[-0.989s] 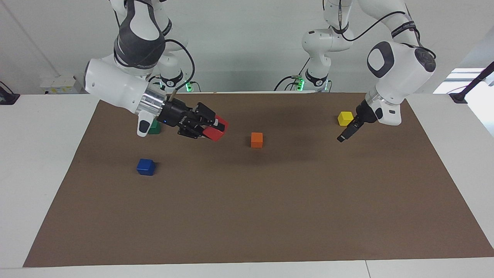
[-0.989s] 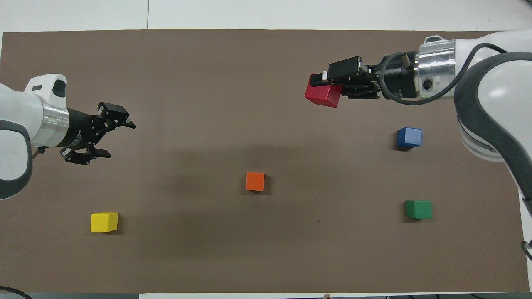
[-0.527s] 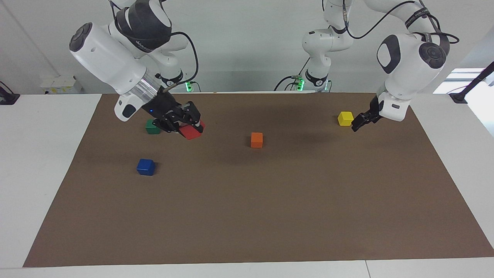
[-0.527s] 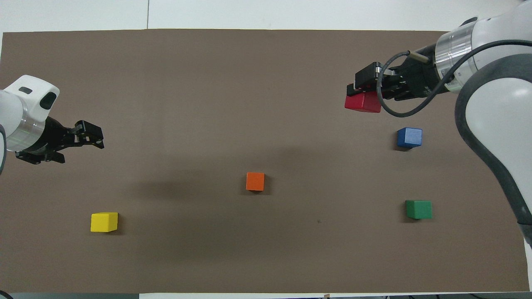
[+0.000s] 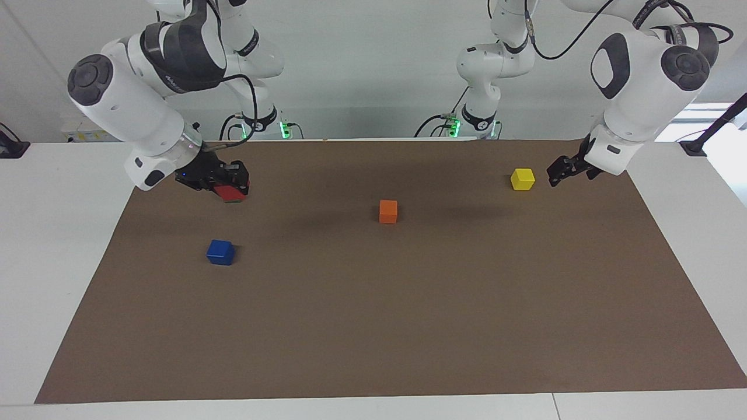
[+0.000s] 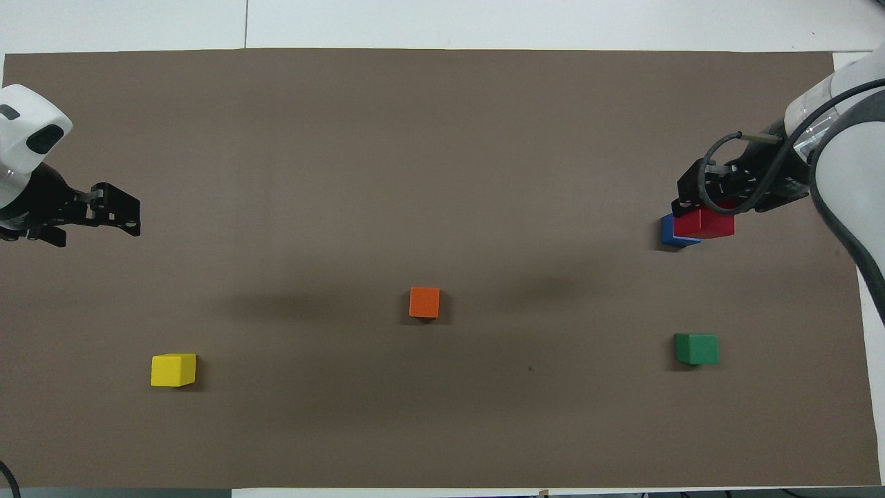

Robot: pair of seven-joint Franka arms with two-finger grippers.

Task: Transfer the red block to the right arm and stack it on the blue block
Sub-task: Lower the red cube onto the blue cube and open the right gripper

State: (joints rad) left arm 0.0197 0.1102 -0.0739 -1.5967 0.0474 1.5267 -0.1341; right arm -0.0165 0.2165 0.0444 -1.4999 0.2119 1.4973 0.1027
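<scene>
- handover done as far as I can judge: red block sits clamped in the right gripper, up in the air
- stacking still left: blue block sits bare on the brown mat, toward the right arm's end
- overhead view has red overlapping the blue block, mostly covering it; facing view shows them clearly apart, red well above the mat, so no contact yet
- left gripper empty, fingers apart, waiting in the air near the yellow cube
- red block: small bright cube, flat faces, held roughly level
- orange cube mid-mat and green cube untouched
</scene>
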